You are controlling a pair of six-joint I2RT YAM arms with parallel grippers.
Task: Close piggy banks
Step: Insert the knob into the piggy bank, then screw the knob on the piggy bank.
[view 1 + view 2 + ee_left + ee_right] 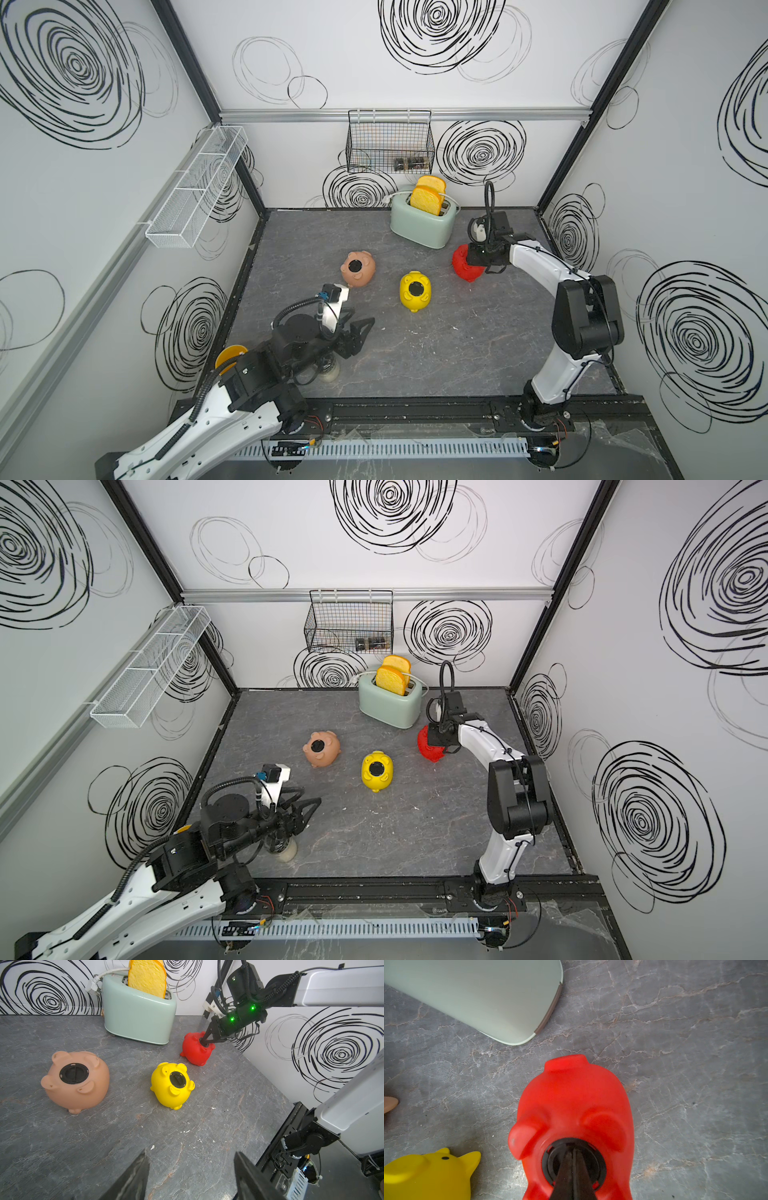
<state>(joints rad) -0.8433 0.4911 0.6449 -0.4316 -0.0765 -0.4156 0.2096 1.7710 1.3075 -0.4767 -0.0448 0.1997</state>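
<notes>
Fingers (564,1180) of the right gripper (573,1150) are pressed together, and their tips sit in the middle of the black plug (548,1159) in the red pig's (571,1095) belly hole. Whether they nip a ridge on the plug I cannot tell. This pig lies on its back on the grey table (207,1126), belly up, near the corner of the mint toaster (139,1012) but not touching it, at the far right of the bench in both top views. The plug lies straight under the tips, with the fingers coming down at a slant, so I judge that any seating push or twist must run about the plug's own centre. The left gripper (190,1151) hangs with its fingers spread and empty, well apart at the near left, so the right arm is far nearer. The pink pig (79,1093) and yellow pig (164,1095) lie belly up between the arms, each with a black plug in place
</notes>
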